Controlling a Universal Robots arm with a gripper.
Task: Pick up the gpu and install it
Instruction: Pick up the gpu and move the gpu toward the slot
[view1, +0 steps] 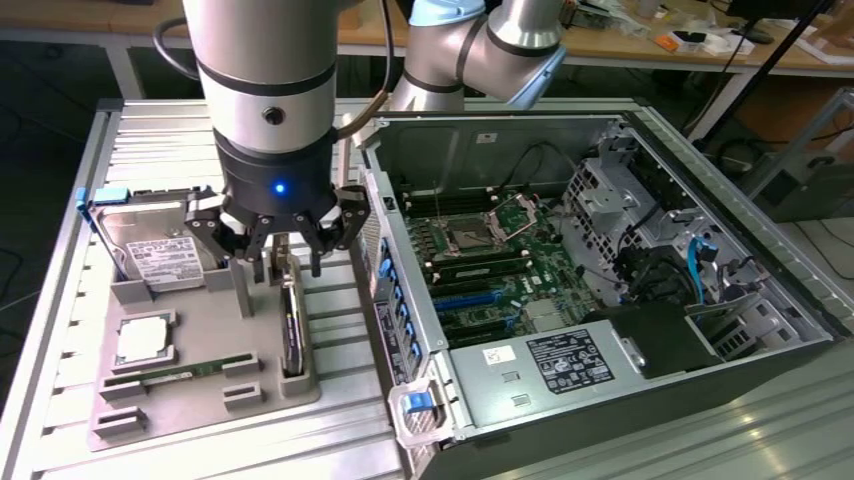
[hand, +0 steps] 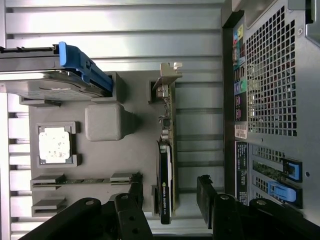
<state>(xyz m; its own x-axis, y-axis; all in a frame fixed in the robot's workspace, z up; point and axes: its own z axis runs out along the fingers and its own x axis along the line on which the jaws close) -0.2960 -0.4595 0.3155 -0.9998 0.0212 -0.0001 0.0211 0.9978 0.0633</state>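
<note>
Black fingers (hand: 127, 215) of the gripper (view1: 284, 266) lie closest to the wrist camera. They are spread wide, 1 on each side of the gpu (hand: 166, 165), with a gap showing on both sides, and nothing is pinched between them. In the exterior view, left of centre in the frame, the fingertips hang just over the card's upper edge. I cannot tell whether they touch it.

The gpu stands on its long edge in a slot of the grey tray (view1: 200, 405), along the tray side nearest the case (view1: 694, 250). Its green board faces the case and its black cooler faces the rest of the tray. Its silver bracket (hand: 169, 80) is at the end level with the hard drive (view1: 154, 250).

Beside the card on the tray stands a grey block (hand: 103, 121). The hard drive leans in its holder at the upper left of the exterior frame, with a blue clip (hand: 82, 65) on it. Below it in that frame a cpu (view1: 143, 340) lies in a square pocket. A memory stick (view1: 180, 375) sits in a slot toward the lower left.

The tray rests on a ribbed metal table (view1: 134, 130). The case lies open across the right half of the exterior frame, showing its motherboard (view1: 487, 260). The arm (view1: 267, 70) rises from the gripper out of the top of the frame.
</note>
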